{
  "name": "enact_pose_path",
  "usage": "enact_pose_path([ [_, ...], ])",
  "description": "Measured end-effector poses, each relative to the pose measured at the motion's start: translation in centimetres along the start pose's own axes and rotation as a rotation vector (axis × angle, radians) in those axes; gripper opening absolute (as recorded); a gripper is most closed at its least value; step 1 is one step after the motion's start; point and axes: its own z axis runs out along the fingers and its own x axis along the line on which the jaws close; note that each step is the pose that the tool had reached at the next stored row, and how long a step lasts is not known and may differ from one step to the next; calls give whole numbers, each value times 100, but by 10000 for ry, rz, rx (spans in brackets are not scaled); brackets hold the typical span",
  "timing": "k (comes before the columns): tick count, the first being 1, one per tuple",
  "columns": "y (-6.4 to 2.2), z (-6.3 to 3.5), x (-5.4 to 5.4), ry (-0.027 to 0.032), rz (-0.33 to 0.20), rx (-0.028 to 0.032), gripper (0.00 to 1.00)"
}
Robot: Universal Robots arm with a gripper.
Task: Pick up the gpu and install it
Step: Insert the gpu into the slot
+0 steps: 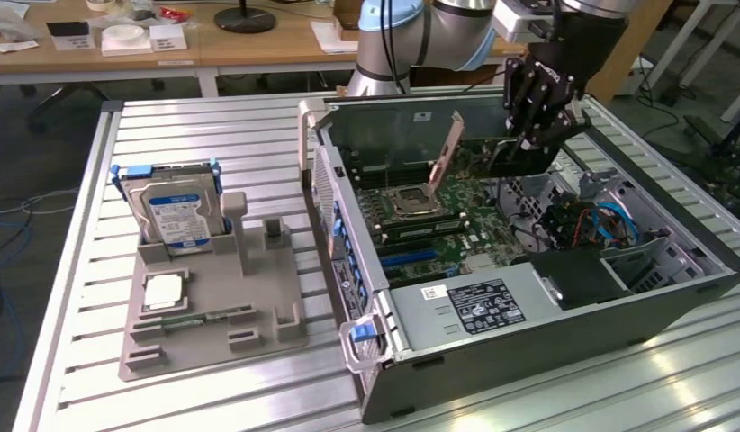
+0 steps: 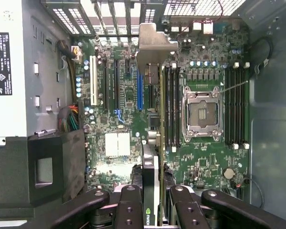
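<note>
While tool [image 2: 155, 193] grips gpu [image 2: 154, 138], case walls [image 2: 271, 119] stand well apart.

Bright light w/ mild glare

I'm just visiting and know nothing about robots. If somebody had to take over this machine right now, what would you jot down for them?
Gripper: shut on the gpu, gripping the end away from its silver bracket.
Gpu: held on edge inside the open computer case, over the motherboard.
Done: the gpu is picked up and is inside the case.
Left: seating it in a slot. It looks to be above the board, but I cannot tell whether it touches a slot yet.
</note>
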Motion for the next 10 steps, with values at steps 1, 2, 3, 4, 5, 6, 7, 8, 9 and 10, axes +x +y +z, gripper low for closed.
enact_pose_path([
  [1, 0, 0, 0, -1, 0, 0, 27],
  [2, -1, 1, 0, -1, -2, -1, 27],
  [3, -1, 1, 0, -2, -2, 0, 27],
  [4, 0, 1, 0, -1, -2, -1, 27],
  [5, 7, 2, 0, -2, -2, 0, 27],
  [6, 22, 4, 0, -4, -2, 0, 27],
  [7, 41, 8, 1, -5, -3, 0, 27],
  [8, 62, 11, 2, -4, -2, 0, 27],
  [9, 82, 14, 2, -2, -2, -1, 27],
  [10, 104, 17, 2, -2, -2, 0, 27],
])
